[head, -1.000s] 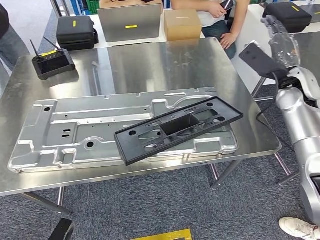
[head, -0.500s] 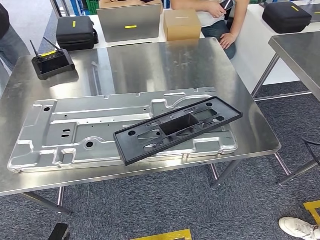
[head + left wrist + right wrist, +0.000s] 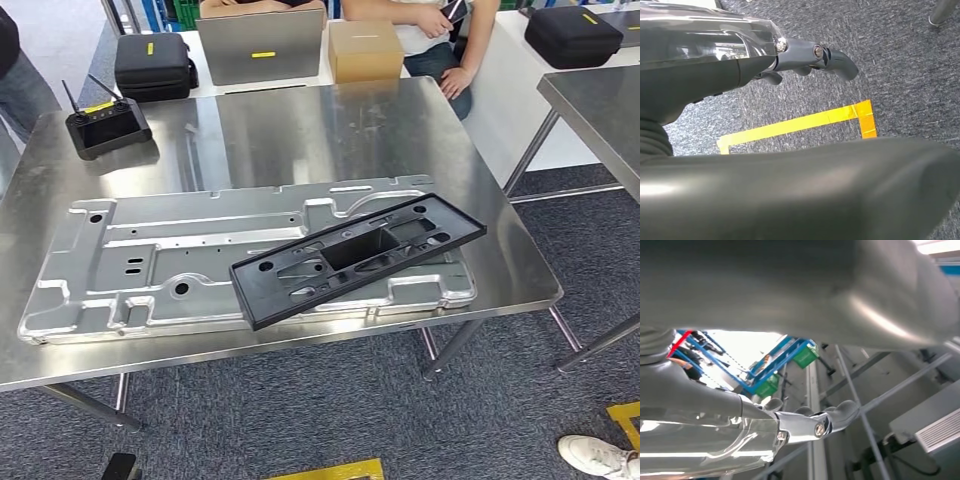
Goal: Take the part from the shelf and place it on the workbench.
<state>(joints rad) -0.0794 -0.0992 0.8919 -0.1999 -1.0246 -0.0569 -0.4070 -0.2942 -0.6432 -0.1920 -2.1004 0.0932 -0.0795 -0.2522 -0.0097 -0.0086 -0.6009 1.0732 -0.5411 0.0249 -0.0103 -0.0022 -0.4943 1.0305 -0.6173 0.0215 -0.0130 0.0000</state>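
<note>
**Part down on the worktop, both robot hands empty**

Placement looks complete from where I sit; the flat black plastic frame with cut-out openings [image 3: 355, 258] lies on the stainless steel worktop [image 3: 317, 125], resting slantwise across the right portion of a large stamped silver sheet-metal panel [image 3: 151, 265], one long end reaching toward the worktop's right side; nothing touches it.

My left robot hand [image 3: 817, 55] hangs over grey carpet marked with a yellow tape corner [image 3: 862, 117]; its fingers are loosely extended and hold nothing. My right robot hand [image 3: 825, 422] is lifted, with blue racking and green bins behind it; its fingers likewise grip nothing and sit slightly apart.

I judge little is left of the task, beyond perhaps confirming the frame sits stable on the panel; I see no shelf from here, so I cannot say whether more parts wait.

On writing: I can read none; a black carry case [image 3: 151, 65] and a grey laptop lid [image 3: 260, 45] each bear a small yellow label, too small to make out; a plain brown cardboard box [image 3: 364, 48] and a black antenna device [image 3: 106, 125] show no legible marks.
</note>
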